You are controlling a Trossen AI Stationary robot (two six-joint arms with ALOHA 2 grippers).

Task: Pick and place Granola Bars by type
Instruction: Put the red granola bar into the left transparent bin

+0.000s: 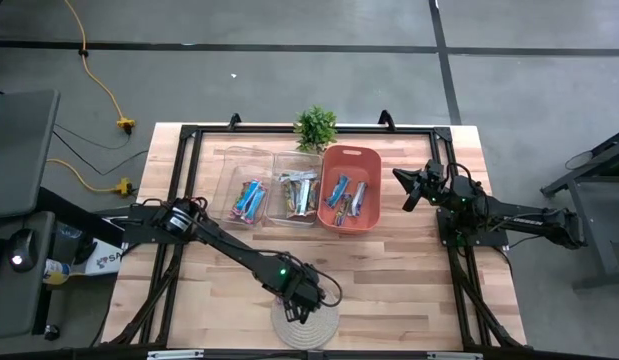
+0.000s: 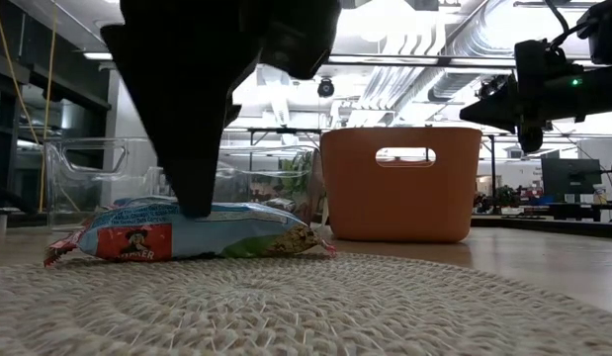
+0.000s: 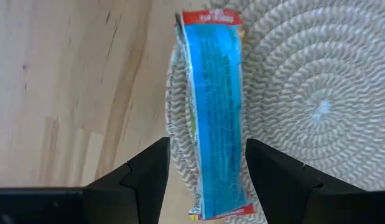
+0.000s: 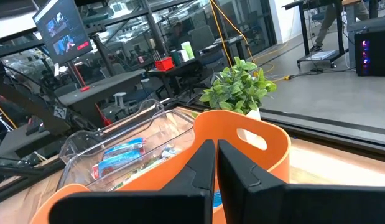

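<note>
A blue wrapped granola bar [image 3: 211, 106] lies flat on the edge of the round woven mat [image 3: 316, 93], which is at the table's near edge. The bar also shows in the low view [image 2: 207, 235]. My left gripper [image 3: 208, 149] is open and low over the bar, one finger on each long side; it also shows in the high view [image 1: 294, 300]. My right gripper [image 1: 406, 190] is shut and empty, in the air to the right of the orange basket [image 1: 351, 190]. More bars lie in the basket and in two clear bins [image 1: 247, 185]. My left gripper points down with its fingers [image 3: 148, 174] standing beside the bar's two long sides, near its middle and across its length. I cannot tell whether they touch the wrapper. The bar lies flat on the mat.
Two clear bins and the orange basket stand side by side at the table's far middle, with a small potted plant [image 1: 315, 128] behind them. Blue bars lie in the left bin; brown-gold ones [image 1: 299, 193] in the middle bin. Bare wood lies between the bins and the mat [image 1: 314, 325].
</note>
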